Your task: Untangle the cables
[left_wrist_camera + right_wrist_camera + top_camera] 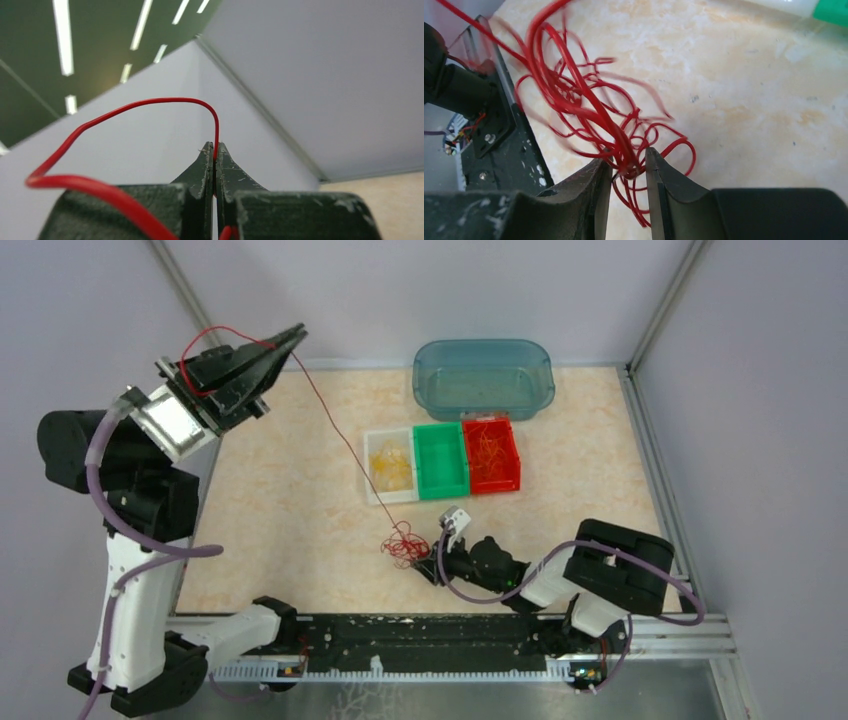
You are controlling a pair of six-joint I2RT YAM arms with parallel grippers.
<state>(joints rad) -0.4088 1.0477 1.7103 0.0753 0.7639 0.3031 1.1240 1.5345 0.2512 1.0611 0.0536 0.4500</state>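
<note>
Left gripper (288,342) is up high at the far-left corner, jaws pressed tight on a single red strand (330,415). That strand runs taut on a long diagonal down to the clump of cables (403,543) on the table (290,500), just in front of the three small bins (441,460). The height looks deliberate: it draws one wire clear of the knot.

Down low, the right gripper (628,159) plays anchor. Its fingers are closed part-way with the core of the clump wedged between them, probably so the bundle stays down instead of trailing after the strand. The loops are smeared with blur, so the bite is likely firm, not certain.

As for pose, the left arm is reared up and its gripper points at the back wall. The right arm lies stretched along the near edge, reaching left.
</note>
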